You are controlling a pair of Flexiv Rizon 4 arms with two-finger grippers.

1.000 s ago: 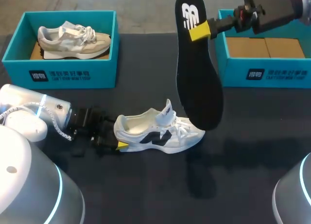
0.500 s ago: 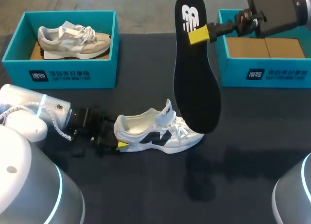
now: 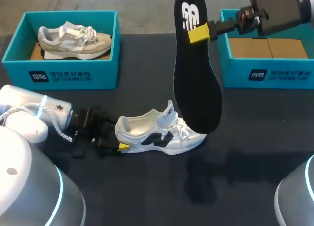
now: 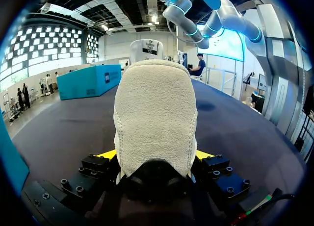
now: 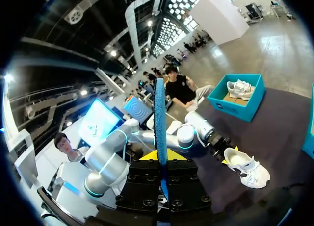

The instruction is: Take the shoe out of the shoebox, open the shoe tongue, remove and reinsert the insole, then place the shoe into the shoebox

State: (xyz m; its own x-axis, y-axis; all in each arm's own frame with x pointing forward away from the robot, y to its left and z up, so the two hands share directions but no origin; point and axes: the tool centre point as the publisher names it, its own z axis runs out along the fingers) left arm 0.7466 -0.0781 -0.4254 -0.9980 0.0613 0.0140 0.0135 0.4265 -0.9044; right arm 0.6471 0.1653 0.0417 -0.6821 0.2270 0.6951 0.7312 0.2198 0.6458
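Note:
A white shoe with black side marks [image 3: 162,134] lies on the dark table, toe toward the right. My left gripper [image 3: 119,138] is shut on its heel; in the left wrist view the fuzzy heel [image 4: 154,113] fills the space between the yellow tips of the left gripper [image 4: 156,156]. A long black insole [image 3: 196,79] hangs nearly upright above the shoe's toe, its lower end over the laces. My right gripper [image 3: 198,33] is shut on the insole near its upper, logo end. The right wrist view shows the insole [image 5: 159,113] edge-on in the right gripper [image 5: 161,160], and the shoe [image 5: 247,169] below.
A teal shoebox [image 3: 267,74] with only cardboard inside stands at the back right, under my right arm. Another teal shoebox [image 3: 64,74] at the back left holds a beige shoe [image 3: 73,39]. Open dark table lies in front of the white shoe.
The right gripper and the insole have drifted slightly to the left. The left arm and the shoe have stayed still.

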